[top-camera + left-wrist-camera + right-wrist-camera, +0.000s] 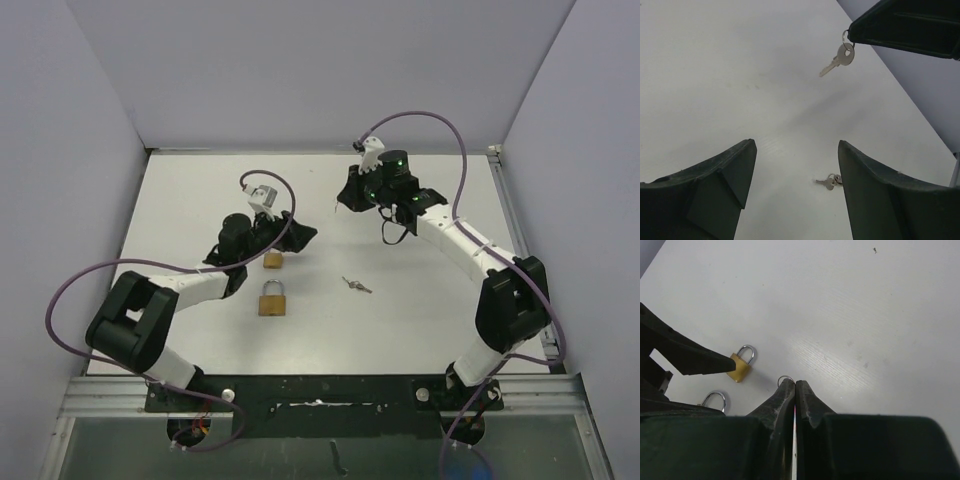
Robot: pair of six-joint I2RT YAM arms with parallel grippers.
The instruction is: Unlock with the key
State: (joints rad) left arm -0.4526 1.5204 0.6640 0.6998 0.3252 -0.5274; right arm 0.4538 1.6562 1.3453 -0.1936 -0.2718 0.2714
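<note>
A silver key (841, 57) hangs by its ring (786, 378) from the tips of my right gripper (795, 382), which is shut on it above the table's middle (343, 200). A small brass padlock (272, 260) lies flat just under my left gripper (298, 236). In the right wrist view one left finger (685, 357) hovers over the edge of this padlock (741, 365). My left gripper (795, 145) stands open with nothing held between its fingers. A larger brass padlock (272, 300) lies nearer the arms, its shackle (715, 400) in full view from above.
A second bunch of keys (355, 285) lies on the white table (420, 330), right of the padlocks; in the left wrist view the bunch (830, 181) shows beside the right finger. Grey walls close in the table on three sides.
</note>
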